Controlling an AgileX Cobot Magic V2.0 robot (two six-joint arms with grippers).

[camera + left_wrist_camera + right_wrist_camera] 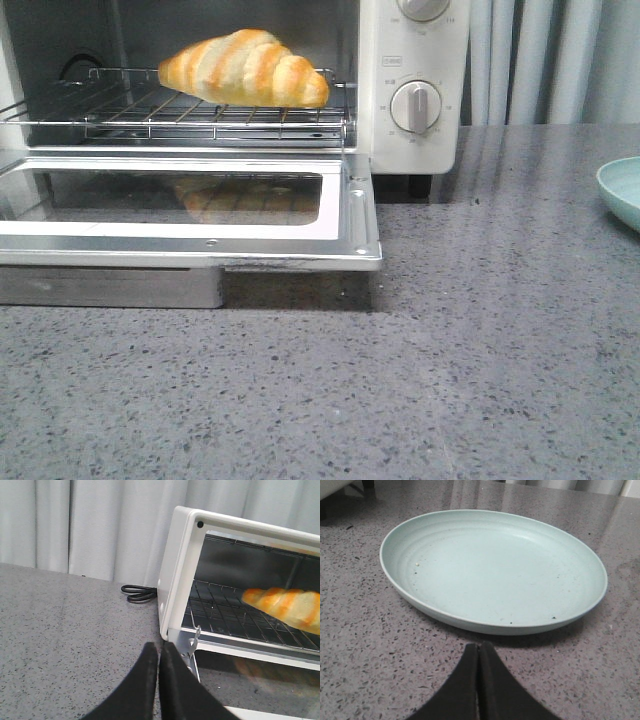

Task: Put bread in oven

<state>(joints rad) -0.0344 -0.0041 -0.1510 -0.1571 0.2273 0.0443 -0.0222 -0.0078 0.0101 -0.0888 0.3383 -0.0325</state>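
Note:
The bread (243,68), golden-orange with cream stripes, lies on the wire rack (120,112) inside the cream-white oven (412,60). The oven's glass door (190,205) hangs open and flat. In the left wrist view the bread (286,607) shows on the rack inside the oven (180,565). My left gripper (158,650) is shut and empty, just outside the oven's front corner near the door hinge. My right gripper (479,647) is shut and empty, on the near side of a pale green plate (492,570). Neither gripper shows in the front view.
The pale green plate's rim (620,190) shows at the right edge of the grey speckled counter (400,380). A black power cord (137,593) lies coiled beside the oven. Grey curtains (90,525) hang behind. A metal block (110,286) sits under the open door.

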